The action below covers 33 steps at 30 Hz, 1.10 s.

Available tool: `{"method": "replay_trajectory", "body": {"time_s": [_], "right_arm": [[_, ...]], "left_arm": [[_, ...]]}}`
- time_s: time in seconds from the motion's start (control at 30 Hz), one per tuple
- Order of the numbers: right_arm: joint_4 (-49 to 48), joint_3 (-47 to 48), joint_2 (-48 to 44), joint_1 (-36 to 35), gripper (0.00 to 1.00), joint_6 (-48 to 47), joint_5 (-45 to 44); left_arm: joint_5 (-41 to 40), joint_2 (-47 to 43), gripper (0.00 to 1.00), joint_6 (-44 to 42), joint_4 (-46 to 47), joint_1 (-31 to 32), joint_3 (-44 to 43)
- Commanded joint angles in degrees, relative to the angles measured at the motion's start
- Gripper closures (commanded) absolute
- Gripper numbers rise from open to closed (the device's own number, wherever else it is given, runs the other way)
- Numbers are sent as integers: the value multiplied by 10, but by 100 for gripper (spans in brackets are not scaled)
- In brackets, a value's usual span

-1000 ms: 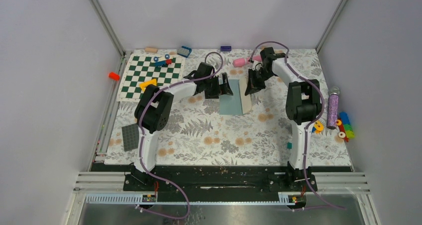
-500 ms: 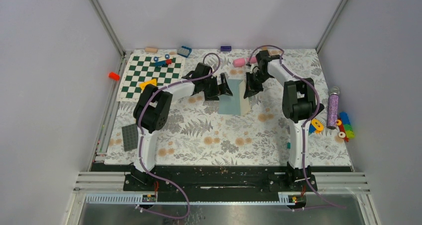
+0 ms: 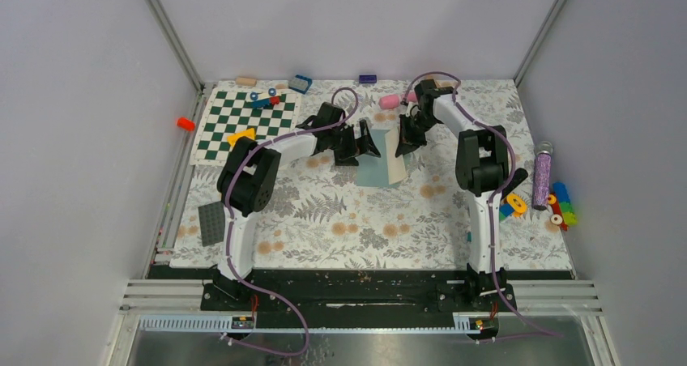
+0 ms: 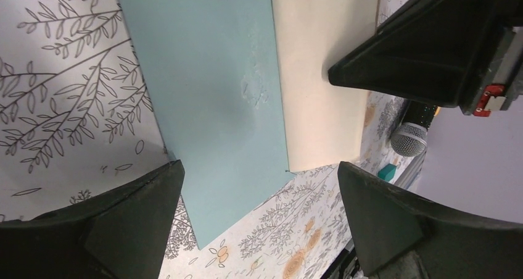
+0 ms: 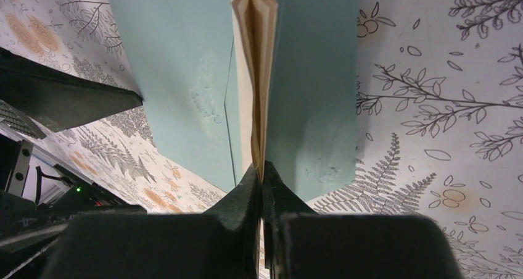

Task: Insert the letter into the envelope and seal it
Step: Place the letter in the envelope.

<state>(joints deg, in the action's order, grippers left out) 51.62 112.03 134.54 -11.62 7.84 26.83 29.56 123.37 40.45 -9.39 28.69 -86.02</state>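
The envelope [image 3: 374, 170] lies flat at the far middle of the bench [image 3: 340, 220], long axis far-to-near. The letter [image 3: 396, 165] stands along its right edge, pinched by the right claw [image 3: 403, 143]. The left claw [image 3: 362, 143] hovers over its left side, spread wide.

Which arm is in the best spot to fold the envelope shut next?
Right. The right gripper is shut on the raised letter, the envelope flat under it; the left gripper hovers open, holding nothing.

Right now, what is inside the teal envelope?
The cream letter is pinched in the right gripper, with teal envelope on both sides. Whether any of it sits inside is hidden by the paper.
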Motion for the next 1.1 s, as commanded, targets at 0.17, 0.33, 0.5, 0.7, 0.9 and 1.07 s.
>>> {"method": "replay_trajectory", "body": {"time_s": [0.17,0.33,0.5,0.7,0.9,1.07], "right_arm": [[33,22,16,-5,100,9,-26],[31,21,10,-5,100,14,-34],[32,19,9,-6,100,13,-39],[32,19,4,-8,100,13,-42],[27,15,-2,-10,100,15,-44],[26,11,-13,-10,100,15,-50]], "left_arm": [[46,-1,1,19,6,-13,-36],[52,-15,1,28,31,-24,-18],[62,1,1,42,48,-22,-19],[83,17,1,63,75,-16,-16],[-5,30,1,7,-15,0,-44],[-47,49,1,6,-41,1,-44]]}}
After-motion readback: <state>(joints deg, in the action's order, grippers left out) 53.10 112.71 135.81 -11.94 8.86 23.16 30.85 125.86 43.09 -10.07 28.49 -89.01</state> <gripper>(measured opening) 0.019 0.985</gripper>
